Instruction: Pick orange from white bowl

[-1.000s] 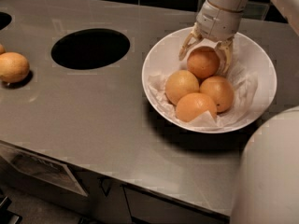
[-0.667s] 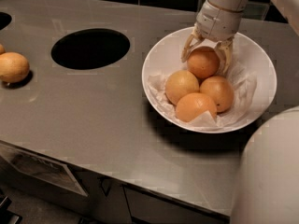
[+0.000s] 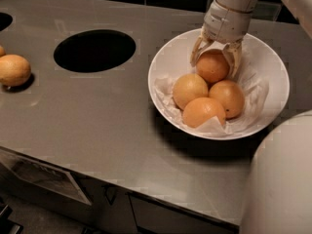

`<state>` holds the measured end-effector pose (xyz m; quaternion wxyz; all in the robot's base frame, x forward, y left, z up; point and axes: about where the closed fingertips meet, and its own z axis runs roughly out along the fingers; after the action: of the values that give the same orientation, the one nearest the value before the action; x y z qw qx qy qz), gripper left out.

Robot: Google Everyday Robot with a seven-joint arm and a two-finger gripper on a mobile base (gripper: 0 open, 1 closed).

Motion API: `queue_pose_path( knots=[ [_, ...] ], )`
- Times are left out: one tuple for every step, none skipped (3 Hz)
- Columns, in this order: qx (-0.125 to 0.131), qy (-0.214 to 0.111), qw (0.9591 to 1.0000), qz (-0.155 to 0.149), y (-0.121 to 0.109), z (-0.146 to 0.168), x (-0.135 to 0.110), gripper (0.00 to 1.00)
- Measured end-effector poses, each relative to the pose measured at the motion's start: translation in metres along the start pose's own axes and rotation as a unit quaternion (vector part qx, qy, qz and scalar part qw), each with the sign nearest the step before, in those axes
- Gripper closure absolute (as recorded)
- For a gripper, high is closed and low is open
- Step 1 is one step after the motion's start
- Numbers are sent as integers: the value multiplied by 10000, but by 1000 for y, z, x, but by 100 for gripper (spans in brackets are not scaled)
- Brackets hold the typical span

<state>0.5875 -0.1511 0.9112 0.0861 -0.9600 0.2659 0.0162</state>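
The white bowl stands on the grey counter at the right. It holds several orange fruits on crumpled white paper. The orange, the darker one at the back of the bowl, sits between my gripper's fingers. My gripper reaches down from the top right, with one finger against the orange's left side and the other against its right. The orange still rests on the pile. Three paler fruits lie in front of it.
A dark round hole is cut in the counter left of the bowl. A yellowish fruit lies on the counter at the far left. My white body fills the lower right corner. The counter's front edge runs along the bottom.
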Motion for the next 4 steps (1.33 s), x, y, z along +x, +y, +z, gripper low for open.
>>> queue_pose_path(
  knots=[
    [167,140,9998,-4,-8,1,7,100],
    [626,350,9974,-21,-6,-8,7,100],
    [1100,542,9923,-153,-1,-19,2,100],
    [1352,655,9884,-198,5,-27,-4,100]
  ],
)
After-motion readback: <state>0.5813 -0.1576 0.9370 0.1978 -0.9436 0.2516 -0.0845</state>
